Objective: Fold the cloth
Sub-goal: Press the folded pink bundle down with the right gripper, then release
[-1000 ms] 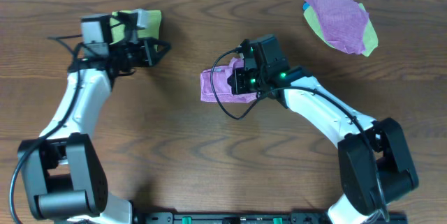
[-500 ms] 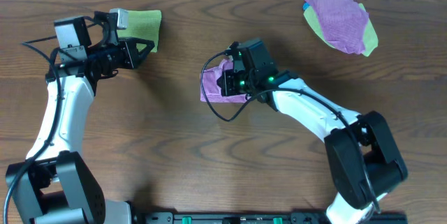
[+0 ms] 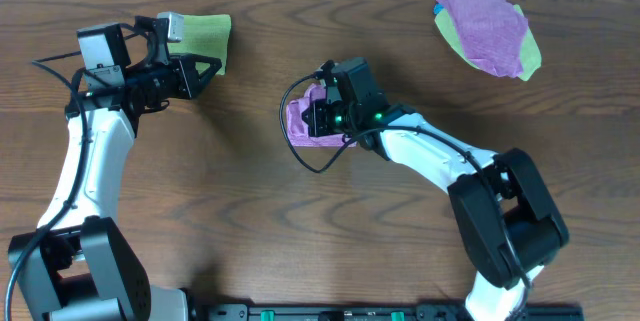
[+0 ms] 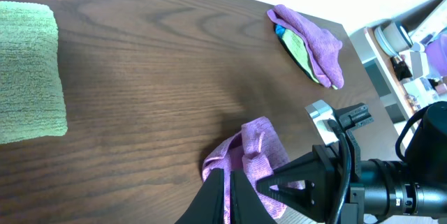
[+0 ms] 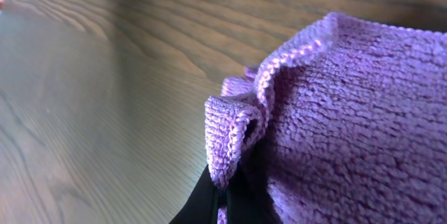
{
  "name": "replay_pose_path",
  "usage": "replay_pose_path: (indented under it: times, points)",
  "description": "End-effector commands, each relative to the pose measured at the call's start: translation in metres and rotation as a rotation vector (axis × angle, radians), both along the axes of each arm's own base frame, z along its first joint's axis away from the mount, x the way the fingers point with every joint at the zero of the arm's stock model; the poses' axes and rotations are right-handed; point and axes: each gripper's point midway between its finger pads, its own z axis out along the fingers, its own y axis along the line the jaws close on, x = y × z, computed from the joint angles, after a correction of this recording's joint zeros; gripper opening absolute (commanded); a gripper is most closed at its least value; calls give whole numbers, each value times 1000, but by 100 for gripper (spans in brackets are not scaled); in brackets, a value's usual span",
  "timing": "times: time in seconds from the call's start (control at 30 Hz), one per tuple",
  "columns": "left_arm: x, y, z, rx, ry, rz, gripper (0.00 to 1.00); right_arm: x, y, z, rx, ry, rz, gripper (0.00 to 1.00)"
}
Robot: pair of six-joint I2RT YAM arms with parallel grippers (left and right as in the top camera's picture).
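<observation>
A purple cloth [image 3: 301,124] lies bunched at the table's middle; it also shows in the left wrist view [image 4: 253,153] and fills the right wrist view [image 5: 349,112]. My right gripper [image 3: 318,113] is over its right part, shut on a folded edge of the cloth [image 5: 222,190], and hides much of it from above. My left gripper [image 3: 212,65] is shut and empty, held above the table just below a folded green cloth [image 3: 205,37]. Its closed fingers [image 4: 228,197] point toward the purple cloth, well apart from it.
A pile of purple, green and blue cloths [image 3: 487,27] lies at the back right, also seen in the left wrist view [image 4: 309,47]. The green folded cloth [image 4: 28,70] sits at the back left. Bare wood lies across the front of the table.
My right gripper has dragged the purple cloth's edge to the left, bunching the cloth narrower. My left arm has drawn back to the left, then held still.
</observation>
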Motion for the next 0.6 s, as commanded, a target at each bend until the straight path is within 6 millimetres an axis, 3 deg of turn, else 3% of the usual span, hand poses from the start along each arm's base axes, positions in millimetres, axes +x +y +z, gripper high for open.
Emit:
replay_pose_path:
  times: [0.0,0.43,0.47,0.57]
  points:
    - [1,0,13,6,-45,-19,6,-1,14,-1,24,8,8,1]
    - [0,-1,13,6,-45,-20,6,-7,27,-7,45,15,38,1]
    - [0,-1,13,6,-45,-20,6,-7,27,-9,47,20,40,2]
    - [0,-1,13,6,-45,-20,6,-8,29,-9,50,22,37,22]
